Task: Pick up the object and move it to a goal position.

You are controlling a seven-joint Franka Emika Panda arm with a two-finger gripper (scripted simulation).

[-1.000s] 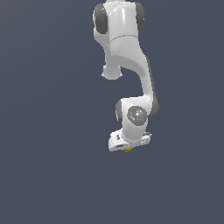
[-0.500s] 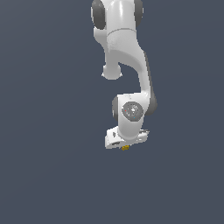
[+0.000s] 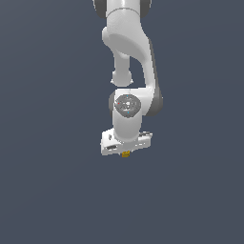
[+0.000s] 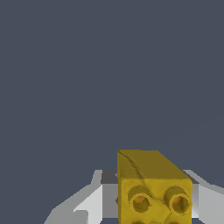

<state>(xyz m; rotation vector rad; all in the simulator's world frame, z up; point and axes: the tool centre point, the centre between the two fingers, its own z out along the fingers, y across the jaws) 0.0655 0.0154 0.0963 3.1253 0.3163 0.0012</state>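
Note:
The object is a small yellow-orange block. In the exterior view it shows as a tiny yellow lump [image 3: 126,154] just under the white hand of my gripper [image 3: 126,151]. In the wrist view the object [image 4: 153,188] fills the space between the two white fingers [image 4: 94,199] and shows round studs with dark centres on its near face. The fingers stand on either side of it, shut on it. The fingertips are hidden behind the hand in the exterior view. The object hangs in the air with nothing under it.
The white arm [image 3: 128,57] reaches down from the top of the exterior view. All around is a plain dark grey background, with no table edge, goal marker or other object in view.
The arm and hand have moved a little toward the exterior view's left and slightly upward, carrying the yellow object along. The grip looks the same.

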